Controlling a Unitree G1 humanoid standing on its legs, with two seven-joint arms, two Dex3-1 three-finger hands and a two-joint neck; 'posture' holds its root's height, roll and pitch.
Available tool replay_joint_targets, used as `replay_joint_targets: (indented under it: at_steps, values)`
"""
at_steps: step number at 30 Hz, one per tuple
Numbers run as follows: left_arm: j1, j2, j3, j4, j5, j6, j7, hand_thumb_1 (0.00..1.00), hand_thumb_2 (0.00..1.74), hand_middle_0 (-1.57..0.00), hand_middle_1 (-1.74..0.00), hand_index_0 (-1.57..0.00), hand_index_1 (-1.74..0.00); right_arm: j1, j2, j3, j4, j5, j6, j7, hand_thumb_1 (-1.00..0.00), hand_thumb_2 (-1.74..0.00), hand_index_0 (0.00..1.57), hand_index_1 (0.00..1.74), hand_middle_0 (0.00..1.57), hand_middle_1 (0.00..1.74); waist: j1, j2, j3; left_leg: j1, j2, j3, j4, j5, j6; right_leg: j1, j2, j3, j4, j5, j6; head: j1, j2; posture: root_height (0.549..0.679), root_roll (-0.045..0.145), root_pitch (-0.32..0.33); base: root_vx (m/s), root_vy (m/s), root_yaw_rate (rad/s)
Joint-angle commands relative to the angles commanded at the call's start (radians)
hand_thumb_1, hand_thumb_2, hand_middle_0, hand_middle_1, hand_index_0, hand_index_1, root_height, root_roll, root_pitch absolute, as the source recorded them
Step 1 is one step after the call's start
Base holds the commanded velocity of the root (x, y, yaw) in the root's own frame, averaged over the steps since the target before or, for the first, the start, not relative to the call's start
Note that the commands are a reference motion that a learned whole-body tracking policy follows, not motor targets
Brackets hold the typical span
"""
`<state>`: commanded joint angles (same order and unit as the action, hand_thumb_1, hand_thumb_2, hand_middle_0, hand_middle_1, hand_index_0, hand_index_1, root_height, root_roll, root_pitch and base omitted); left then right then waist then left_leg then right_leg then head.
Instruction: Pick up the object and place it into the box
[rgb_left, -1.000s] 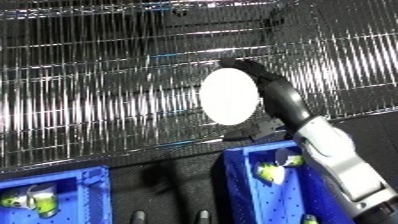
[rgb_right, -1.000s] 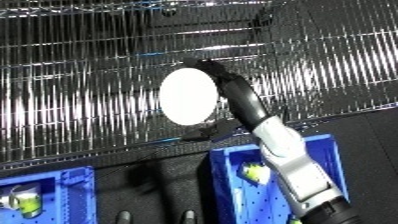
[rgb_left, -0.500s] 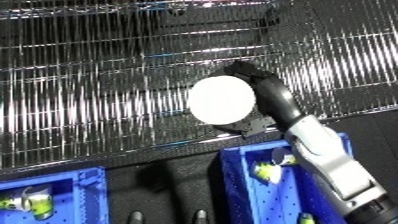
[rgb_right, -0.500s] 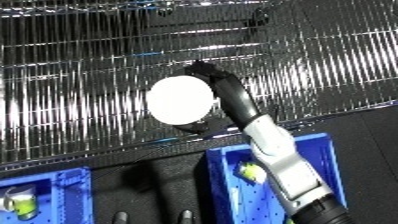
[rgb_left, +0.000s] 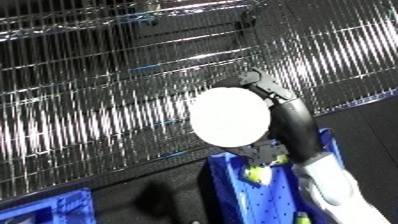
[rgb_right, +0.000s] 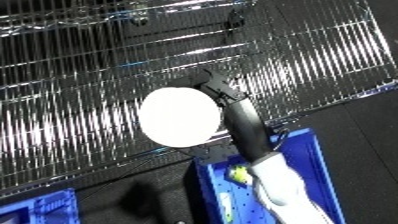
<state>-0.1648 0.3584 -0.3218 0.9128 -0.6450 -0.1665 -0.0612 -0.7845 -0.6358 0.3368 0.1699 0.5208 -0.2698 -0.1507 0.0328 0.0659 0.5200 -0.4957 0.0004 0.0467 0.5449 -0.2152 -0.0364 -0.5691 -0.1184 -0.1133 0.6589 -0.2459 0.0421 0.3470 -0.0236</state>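
I am holding a white disc (rgb_right: 179, 123) in my right robot hand (rgb_right: 224, 92), fingers curled round its edge. The disc is hanging over the wire rack, near its front edge, not yet above the blue bin (rgb_right: 304, 165). A small yellow-green item (rgb_right: 238, 174) is lying inside the bin.

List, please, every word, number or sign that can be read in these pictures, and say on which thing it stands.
None can be read.
White round object, held by the right hand: its face shows plain white, no print visible.
Blue bin: no label visible.
Wire shelf: no tag or sign visible.
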Motion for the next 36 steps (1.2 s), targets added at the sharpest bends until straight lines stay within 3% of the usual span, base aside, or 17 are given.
replay_joint_targets:
  at_steps: [8, 13, 20, 28, 36]
  values:
    - [0.007, -0.02, 0.034, 0.043, -0.003, -0.03, 0.002, 0.0, 0.0, 0.0, 0.0, 0.0, 0.0, 0.147, -0.003, -0.107, -0.113, -0.016, -0.064, -0.065, -0.9, -1.57, 1.41, 1.57, 1.41, 1.57, -0.057, -0.014, 0.0, 0.018, 0.009, 0.024, 0.015, -0.019, -0.0011, 0.014, 0.0102, 0.022, -0.013, 0.003, 0.0033, 0.0, -0.005, 0.645, 0.07, 0.136, -0.024, 0.006, -0.162]
    - [0.009, -0.021, 0.059, 0.051, -0.014, -0.031, 0.004, 0.0, 0.0, 0.0, 0.0, 0.0, 0.0, 0.249, -0.015, -0.169, -0.112, 0.007, -0.042, -0.115, -0.9, -1.57, 1.41, 1.57, 1.41, 1.57, -0.09, -0.015, 0.0, 0.033, 0.011, 0.04, 0.019, -0.028, -0.0028, 0.023, 0.0154, 0.035, -0.022, 0.006, 0.0052, -0.003, -0.025, 0.646, 0.071, 0.131, -0.016, 0.018, -0.175]
    - [0.016, -0.039, 0.056, 0.07, -0.043, -0.047, 0.009, 0.0, 0.0, 0.0, 0.0, 0.0, 0.0, 0.369, -0.017, -0.218, 0.041, 0.117, -0.017, -0.099, -0.9, -1.57, 1.41, 1.57, 1.41, 1.57, -0.128, -0.003, 0.0, 0.064, 0.008, 0.05, 0.014, -0.037, -0.0063, 0.04, 0.0186, 0.054, -0.03, 0.002, 0.0026, 0.087, -0.078, 0.647, 0.076, 0.119, -0.006, 0.025, -0.176]
    - [0.021, -0.033, 0.032, 0.109, -0.068, -0.066, -0.019, 0.0, 0.0, 0.0, 0.0, 0.0, 0.0, 0.43, -0.023, -0.232, 0.344, 0.242, -0.029, -0.063, -0.9, -1.57, 1.41, 1.57, 1.41, 1.57, -0.138, 0.022, 0.0, 0.097, -0.001, 0.055, 0.003, -0.043, -0.0063, 0.065, 0.0169, 0.066, -0.046, 0.0, -0.0065, 0.229, -0.137, 0.65, 0.084, 0.106, -0.001, -0.002, -0.07]
    - [0.013, -0.036, -0.013, 0.134, -0.067, -0.085, -0.054, 0.0, 0.0, 0.0, 0.0, 0.0, 0.0, 0.386, -0.04, -0.274, 0.653, 0.265, -0.043, -0.097, -0.5, -0.87, 0.79, 0.87, 0.79, 0.87, -0.122, 0.058, 0.0, 0.11, -0.02, 0.045, -0.001, -0.044, -0.0003, 0.074, 0.0141, 0.068, -0.047, 0.0, -0.0126, 0.347, -0.163, 0.65, 0.092, 0.096, -0.004, -0.009, 0.024]
